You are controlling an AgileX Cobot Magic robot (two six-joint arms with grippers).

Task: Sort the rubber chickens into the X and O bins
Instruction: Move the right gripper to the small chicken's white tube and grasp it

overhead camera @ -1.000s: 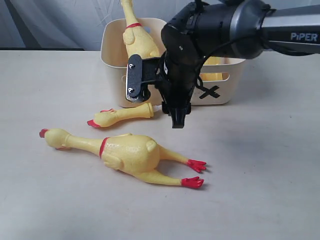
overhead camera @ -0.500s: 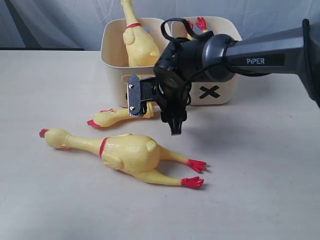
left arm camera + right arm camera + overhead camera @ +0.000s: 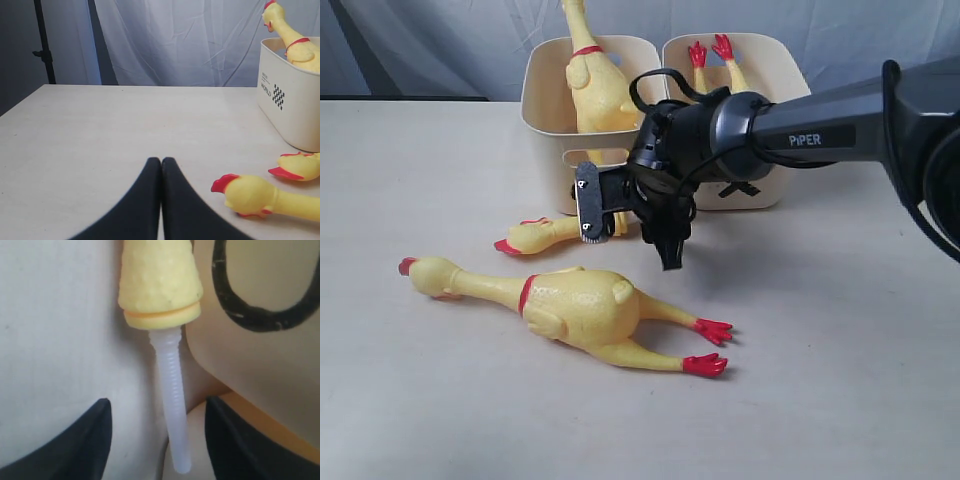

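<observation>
Two cream bins stand at the back. The left bin (image 3: 545,100) holds a large chicken (image 3: 595,85) upright, and the black O (image 3: 260,295) shows on its wall. The right bin (image 3: 775,80) holds a chicken with red feet (image 3: 712,55) up; the arm hides part of its mark. Another large chicken (image 3: 580,310) lies on the table. A small chicken (image 3: 545,235) lies before the left bin. My right gripper (image 3: 628,228) is open over its tail end. The yellow tail (image 3: 160,285) and a white ribbed tube (image 3: 172,405) lie between the fingers, untouched. My left gripper (image 3: 161,161) is shut and empty.
The left wrist view shows the lying large chicken's head (image 3: 247,195) beside the left gripper, the small chicken's head (image 3: 300,167) and the left bin's side (image 3: 290,107). A grey curtain hangs behind the pale tabletop (image 3: 820,350).
The right arm has come down and in toward the small chicken's tail, now covering part of the X on the right bin. Its fingers stayed open. The chickens have not moved.
</observation>
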